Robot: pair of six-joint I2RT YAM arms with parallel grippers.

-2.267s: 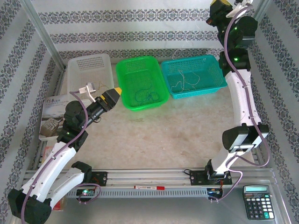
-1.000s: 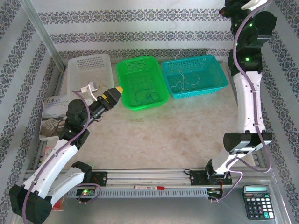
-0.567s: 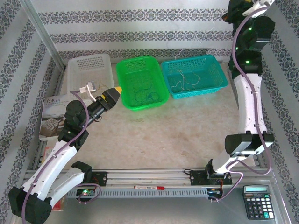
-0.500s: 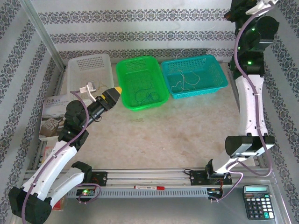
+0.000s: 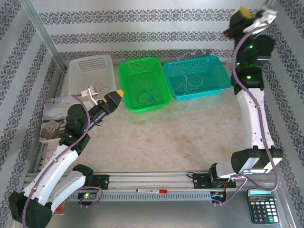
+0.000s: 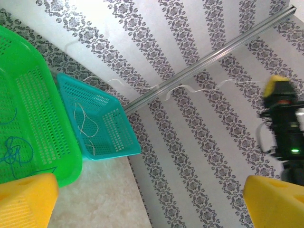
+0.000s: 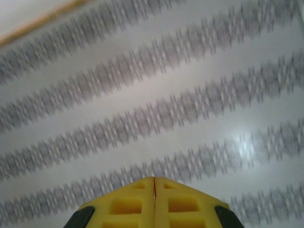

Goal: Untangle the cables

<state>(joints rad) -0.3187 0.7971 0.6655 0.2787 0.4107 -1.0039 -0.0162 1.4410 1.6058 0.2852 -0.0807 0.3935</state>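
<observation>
A whitish cable (image 6: 190,88) stretches in a wavy line through the air from the teal basket (image 5: 194,60) to my right gripper (image 6: 277,88), which is shut on its end. That gripper (image 5: 239,13) is raised high at the back right, its yellow fingers (image 7: 137,199) pressed together and facing the patterned wall. More whitish cables (image 5: 187,80) lie curled in the teal basket. A blue cable (image 5: 147,98) is looped in the green basket (image 5: 142,61). My left gripper (image 5: 118,93) hovers open and holding nothing by the green basket's near left corner, its fingertips (image 6: 28,197) wide apart.
A white basket (image 5: 90,64) stands at the back left beside the green one. A booklet (image 5: 52,118) lies left of the left arm. A calculator (image 5: 261,204) sits at the near right corner, and a red pen (image 5: 152,190) lies on the front rail.
The right arm has shifted: its gripper has come down into the top right of the overhead view, and its elbow has sunk toward the near right. The left arm has stayed still.
</observation>
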